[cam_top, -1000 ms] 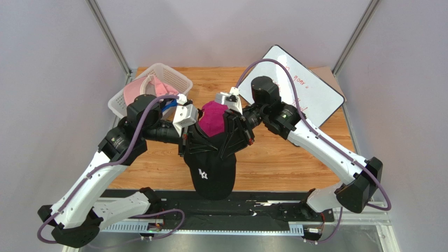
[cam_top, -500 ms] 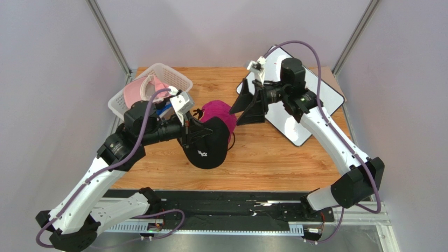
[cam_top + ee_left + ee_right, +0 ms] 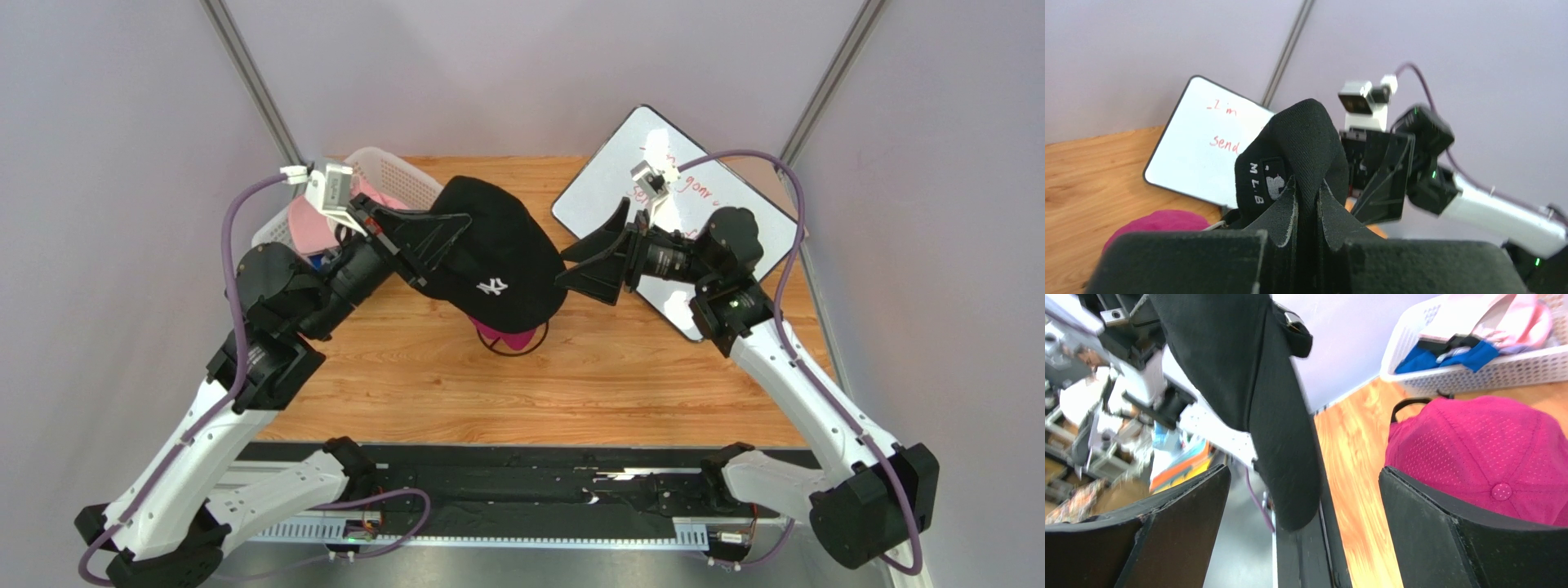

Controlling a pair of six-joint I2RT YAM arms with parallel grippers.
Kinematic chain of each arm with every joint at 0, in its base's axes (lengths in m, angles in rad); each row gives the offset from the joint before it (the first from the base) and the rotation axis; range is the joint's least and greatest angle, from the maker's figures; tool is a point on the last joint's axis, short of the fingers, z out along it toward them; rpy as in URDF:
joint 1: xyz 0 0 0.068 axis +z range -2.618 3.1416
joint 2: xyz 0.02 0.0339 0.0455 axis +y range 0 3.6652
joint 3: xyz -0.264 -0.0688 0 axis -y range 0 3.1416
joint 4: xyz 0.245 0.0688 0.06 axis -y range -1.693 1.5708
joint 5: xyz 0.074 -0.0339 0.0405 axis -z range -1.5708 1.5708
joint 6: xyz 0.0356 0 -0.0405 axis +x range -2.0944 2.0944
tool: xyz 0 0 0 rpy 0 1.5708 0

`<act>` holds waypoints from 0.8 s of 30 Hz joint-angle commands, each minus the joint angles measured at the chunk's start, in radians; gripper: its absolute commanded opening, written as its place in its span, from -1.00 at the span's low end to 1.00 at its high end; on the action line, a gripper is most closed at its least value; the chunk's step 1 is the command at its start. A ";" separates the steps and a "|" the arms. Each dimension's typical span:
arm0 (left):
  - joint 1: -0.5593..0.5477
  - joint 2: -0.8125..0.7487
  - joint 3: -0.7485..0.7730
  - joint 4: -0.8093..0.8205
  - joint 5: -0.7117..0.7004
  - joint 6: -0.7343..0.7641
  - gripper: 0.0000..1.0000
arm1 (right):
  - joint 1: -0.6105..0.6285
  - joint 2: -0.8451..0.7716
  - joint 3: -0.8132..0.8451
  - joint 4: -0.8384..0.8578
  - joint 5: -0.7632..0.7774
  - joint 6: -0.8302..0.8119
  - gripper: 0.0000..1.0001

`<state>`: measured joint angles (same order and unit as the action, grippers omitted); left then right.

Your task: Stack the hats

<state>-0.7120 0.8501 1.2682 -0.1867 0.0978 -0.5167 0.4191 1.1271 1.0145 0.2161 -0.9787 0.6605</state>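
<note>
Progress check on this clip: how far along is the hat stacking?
Done: the magenta cap sits as the base. In hand: the left gripper is shut on the black NY cap, held above it; the right gripper hangs open alongside. Left: setting that cap down, then the pink cap and blue cap in the white basket.

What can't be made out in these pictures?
Top view: the black cap covers most of the magenta cap.
Top view: the left arm hides much of the white basket, so its contents are unclear.
Left wrist view: the black cap cuts off the whiteboard writing.
Right wrist view: the clutter at left is blurred.
</note>
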 commanded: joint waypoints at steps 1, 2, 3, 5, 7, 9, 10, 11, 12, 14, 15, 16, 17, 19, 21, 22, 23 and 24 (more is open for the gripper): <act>0.002 -0.013 -0.016 0.179 -0.138 -0.137 -1.00 | 0.012 -0.065 -0.101 0.258 0.150 0.134 1.00; 0.002 -0.011 -0.020 0.181 -0.151 -0.152 -1.00 | 0.018 -0.079 -0.115 0.313 0.164 0.148 1.00; 0.002 -0.011 -0.024 0.216 -0.156 -0.161 -1.00 | 0.036 -0.084 -0.125 0.330 0.172 0.157 1.00; 0.002 -0.013 -0.046 0.245 -0.161 -0.187 -1.00 | 0.059 -0.084 -0.140 0.341 0.202 0.146 1.00; 0.002 -0.014 -0.070 0.289 -0.167 -0.207 -1.00 | 0.086 -0.076 -0.146 0.380 0.218 0.151 1.00; 0.002 -0.016 -0.082 0.320 -0.182 -0.233 -1.00 | 0.098 -0.063 -0.177 0.446 0.224 0.181 0.98; 0.002 -0.014 -0.099 0.329 -0.187 -0.244 -1.00 | 0.102 -0.058 -0.188 0.518 0.230 0.215 0.98; 0.002 -0.019 -0.110 0.343 -0.197 -0.264 -1.00 | 0.106 -0.052 -0.203 0.549 0.233 0.228 0.97; 0.002 -0.022 -0.122 0.377 -0.201 -0.276 -1.00 | 0.116 -0.049 -0.209 0.578 0.238 0.237 0.93; 0.002 -0.026 -0.159 0.407 -0.225 -0.304 -1.00 | 0.132 -0.041 -0.217 0.641 0.253 0.248 0.89; 0.002 -0.028 -0.171 0.447 -0.230 -0.313 -1.00 | 0.151 -0.038 -0.214 0.650 0.255 0.243 0.81; 0.002 -0.032 -0.191 0.461 -0.253 -0.321 -1.00 | 0.161 -0.033 -0.211 0.663 0.261 0.237 0.75; 0.002 -0.034 -0.200 0.473 -0.260 -0.338 -1.00 | 0.181 -0.030 -0.211 0.667 0.265 0.235 0.69; 0.002 -0.036 -0.219 0.509 -0.274 -0.351 -1.00 | 0.198 -0.029 -0.212 0.675 0.285 0.225 0.55; 0.002 -0.039 -0.228 0.539 -0.280 -0.370 -1.00 | 0.208 -0.020 -0.203 0.654 0.294 0.208 0.50; 0.000 -0.040 -0.234 0.550 -0.282 -0.373 -1.00 | 0.210 -0.016 -0.205 0.631 0.307 0.200 0.49; 0.002 -0.043 -0.237 0.559 -0.280 -0.381 -1.00 | 0.208 -0.010 -0.208 0.626 0.313 0.195 0.48; 0.002 -0.046 -0.234 0.561 -0.280 -0.379 -1.00 | 0.208 -0.006 -0.212 0.626 0.316 0.195 0.48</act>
<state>-0.7120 0.8200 1.0351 0.2508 -0.1604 -0.8494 0.6189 1.1061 0.7982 0.7860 -0.7139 0.8852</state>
